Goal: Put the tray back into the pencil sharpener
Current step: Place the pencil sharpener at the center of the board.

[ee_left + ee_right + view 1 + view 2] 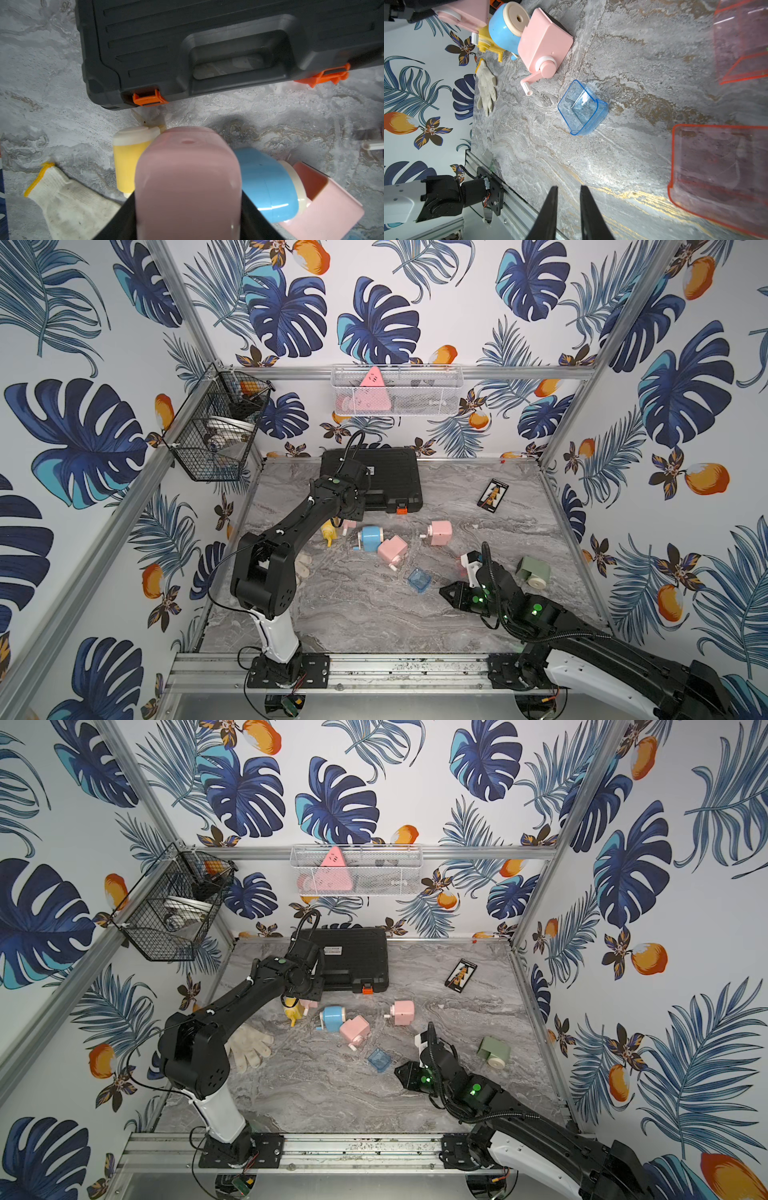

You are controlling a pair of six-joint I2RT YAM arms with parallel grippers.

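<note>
The left pincer [188, 195] was clamped across a pink sharpener [187, 166], one finger on each flank. It held it near the black case [374, 477], above a huddle of other sharpeners. I could not tell whether its base touched the table [353, 614], and its tray slot faced away from every camera.

The right pincer [569, 186] hung low over the table near the front rail, its jaws parted by only a narrow gap with nothing between them. A red tray [720, 176] lay just beside it, with a second red tray [741, 41] a little further off. A blue tray [582, 108] sat alone in the open middle, just in front of the right pincer and a short way from the blue sharpener [371, 538].

To my eye this was the fetching step: the body was secured and no tray had been picked up. With a pink body in hand, the red tray looked the likelier match, though that is a guess.

The next move did not call for wider jaws, since the gap looked wide enough for a tray wall. The right pincer would need to swing to the tray, pinch one wall, and carry it to the slot with the open side lined up.
</note>
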